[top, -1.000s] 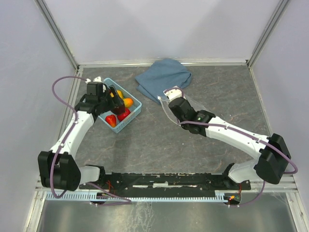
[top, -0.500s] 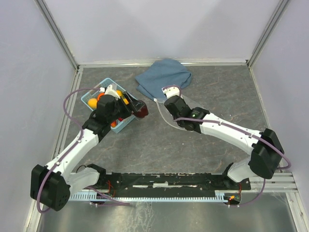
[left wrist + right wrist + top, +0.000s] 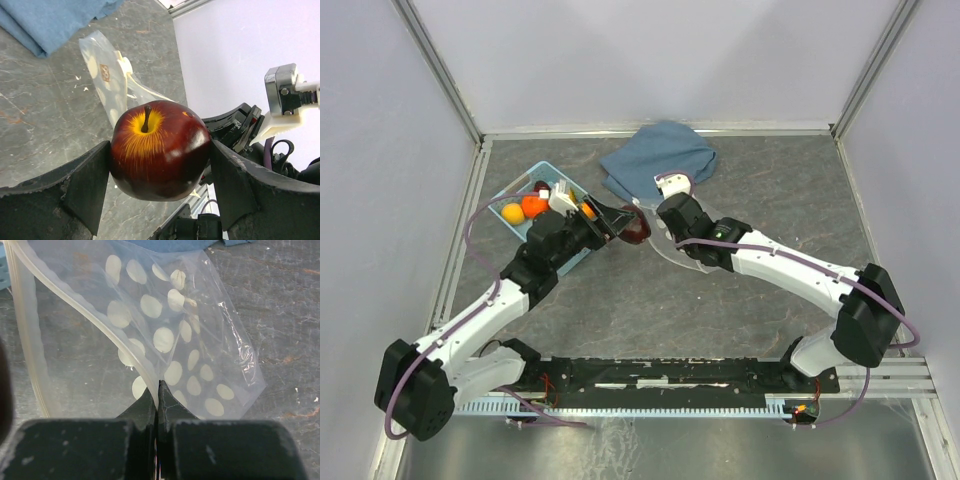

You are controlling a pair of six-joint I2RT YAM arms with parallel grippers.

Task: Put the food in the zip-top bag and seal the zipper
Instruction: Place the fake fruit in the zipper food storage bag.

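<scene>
1. The left gripper clamps a dark red apple — one finger pressed against each side, stem toward the camera.
2. The apple hangs above the table, just beside the bag, whose mouth gapes open.
3. The right gripper is pinched tight on the zipper — that edge is held up.
4. Other fruits lie in the basket.
</scene>
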